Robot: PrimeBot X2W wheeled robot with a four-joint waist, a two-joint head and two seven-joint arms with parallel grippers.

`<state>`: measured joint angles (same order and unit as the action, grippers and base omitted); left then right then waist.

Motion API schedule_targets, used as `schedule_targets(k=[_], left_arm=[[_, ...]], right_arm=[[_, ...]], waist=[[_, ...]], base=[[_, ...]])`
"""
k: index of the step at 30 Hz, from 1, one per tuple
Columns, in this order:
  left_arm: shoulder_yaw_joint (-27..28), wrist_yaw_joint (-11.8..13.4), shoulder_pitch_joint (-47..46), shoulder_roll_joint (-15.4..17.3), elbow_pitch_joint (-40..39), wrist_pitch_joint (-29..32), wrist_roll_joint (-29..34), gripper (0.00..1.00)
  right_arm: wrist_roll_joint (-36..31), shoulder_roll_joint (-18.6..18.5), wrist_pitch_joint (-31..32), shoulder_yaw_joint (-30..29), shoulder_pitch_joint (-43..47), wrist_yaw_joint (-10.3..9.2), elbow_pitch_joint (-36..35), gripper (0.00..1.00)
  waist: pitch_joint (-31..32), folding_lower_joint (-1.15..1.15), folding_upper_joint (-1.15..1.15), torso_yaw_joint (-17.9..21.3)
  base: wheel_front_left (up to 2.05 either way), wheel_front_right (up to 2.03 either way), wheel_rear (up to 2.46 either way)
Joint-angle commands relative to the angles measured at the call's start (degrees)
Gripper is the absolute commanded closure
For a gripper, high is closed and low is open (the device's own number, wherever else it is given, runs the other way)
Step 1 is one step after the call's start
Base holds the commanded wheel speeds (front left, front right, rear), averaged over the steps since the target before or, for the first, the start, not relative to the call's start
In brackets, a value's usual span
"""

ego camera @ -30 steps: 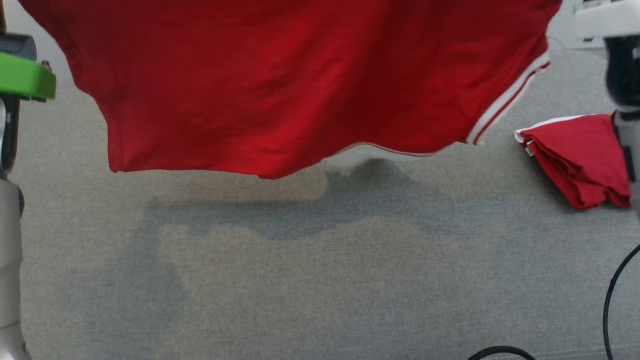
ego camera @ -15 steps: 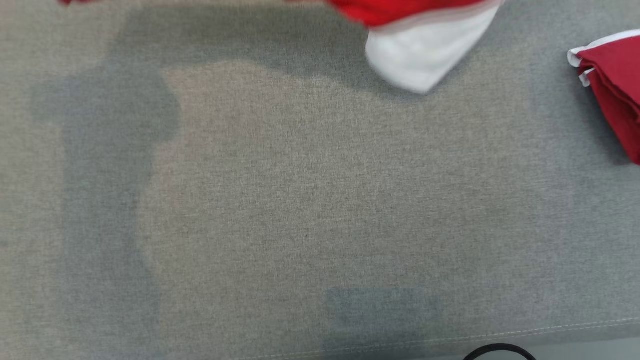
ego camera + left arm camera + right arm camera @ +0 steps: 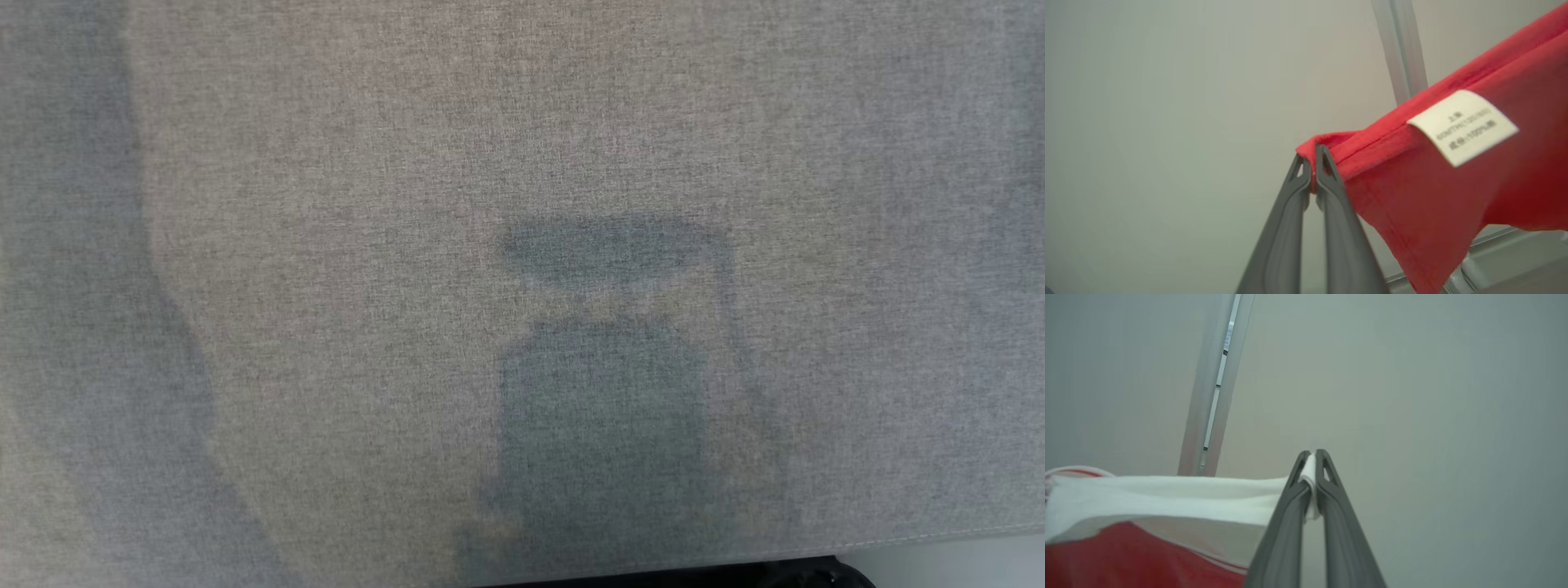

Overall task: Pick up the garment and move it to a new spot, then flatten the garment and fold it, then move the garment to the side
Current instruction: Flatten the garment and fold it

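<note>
The left tool (image 3: 1311, 163) has its two dark fingers pressed together on a folded corner of the red garment (image 3: 1433, 196), pinching the hem right at the tips. From that pinch, in the left wrist view, the hemmed edge runs out to the right and rises towards the upper corner, pulled fairly straight, while the body of the cloth hangs below it. A cream care label (image 3: 1461, 126) with blurred printed characters is sewn just under the hem, well along from the fingertips. A grey metal post (image 3: 1400, 53) stands behind the cloth, against a pale wall.

The right tool (image 3: 1311, 457) is likewise clamped, its fingertips gripping a white band (image 3: 1167, 498) of the same garment. In the right wrist view the band stretches away to the left, nearly level, with red cloth (image 3: 1126, 555) hanging beneath it. Another pale post (image 3: 1216, 384) rises behind it.

The head view looks down on the grey fabric-covered bench (image 3: 326, 245), which carries a dark blocky shadow (image 3: 604, 408) near its stitched seam (image 3: 939, 539).
</note>
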<state>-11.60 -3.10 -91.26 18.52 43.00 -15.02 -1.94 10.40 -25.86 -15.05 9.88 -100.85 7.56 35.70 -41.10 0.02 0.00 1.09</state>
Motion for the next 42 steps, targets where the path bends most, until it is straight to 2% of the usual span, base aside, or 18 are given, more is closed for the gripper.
schedule_targets(k=[1, 3, 4, 9, 16, 19, 22, 29, 32, 36, 42], left_arm=[[0.8, 0.4, 3.1, -0.3, -0.5, -0.1, -1.2, 1.00], [1.5, 0.2, 8.3, -0.6, -1.2, -0.1, -2.5, 1.00], [2.5, 0.7, 14.4, -1.4, -2.5, -0.1, -3.7, 1.00], [5.6, 0.7, 31.6, -4.1, -6.4, -0.1, -6.3, 1.00], [10.9, 0.7, 52.1, -8.2, -7.5, 0.0, -7.9, 1.00], [13.7, 0.7, 58.0, -9.3, -8.2, 0.0, -7.9, 1.00], [15.7, 0.4, 63.0, -10.4, -7.3, 0.0, -7.6, 1.00], [20.5, 0.0, 73.2, -12.7, -5.9, 0.0, -7.4, 1.00], [21.3, -0.5, 77.9, -13.3, -5.0, 0.0, -6.5, 1.00], [22.9, 0.2, 82.0, -14.1, -5.1, 0.0, -7.2, 1.00], [24.3, -0.9, 89.5, -14.8, -5.2, 0.0, -6.9, 1.00]], right_arm=[[1.8, -0.2, -0.1, -0.5, 4.4, -0.15, -0.7, 1.00], [3.9, -0.2, -0.1, -0.2, 10.6, -0.15, -3.1, 1.00], [6.6, -0.1, -0.1, -1.0, 17.9, -0.15, -6.1, 1.00], [11.6, 1.2, -0.1, -1.8, 37.9, -0.14, -13.1, 1.00], [16.5, 5.6, -0.2, -2.0, 59.2, -0.14, -14.8, 1.00], [15.5, 6.3, -0.2, 1.0, 65.4, -0.15, -13.6, 1.00], [15.3, 6.7, -0.2, 1.4, 70.3, -0.15, -12.0, 1.00], [16.9, 7.7, -0.2, -0.5, 80.5, -0.20, -8.4, 1.00], [17.2, 7.8, -0.2, -0.8, 84.4, -0.20, -7.5, 1.00], [17.7, 7.9, -0.2, -0.7, 88.2, -0.21, -6.5, 1.00], [19.2, 8.6, -0.2, 0.7, 95.2, -0.21, -4.7, 1.00]], waist=[[-2.8, -0.02, 0.00, 0.2], [-2.6, -0.02, 0.00, 0.5], [-1.8, -0.02, 0.00, 0.9], [3.2, -0.02, 0.00, 1.8], [12.8, -0.02, 0.00, 2.9], [16.7, -0.02, 0.00, 3.8], [20.4, -0.02, 0.00, 4.3], [28.4, -0.02, 0.00, 4.7], [31.5, -0.02, 0.00, 4.6], [34.3, -0.02, 0.00, 4.3], [39.0, -0.02, 0.00, 3.5]], base=[[0.00, 0.00, 0.00], [0.00, 0.00, 0.00], [0.00, 0.00, 0.00], [0.00, 0.00, 0.00], [0.00, 0.00, 0.00], [0.00, 0.00, 0.00], [0.00, 0.00, 0.00], [0.00, 0.00, 0.00], [0.00, 0.00, 0.00], [0.00, 0.00, 0.00], [0.00, 0.00, 0.00]])
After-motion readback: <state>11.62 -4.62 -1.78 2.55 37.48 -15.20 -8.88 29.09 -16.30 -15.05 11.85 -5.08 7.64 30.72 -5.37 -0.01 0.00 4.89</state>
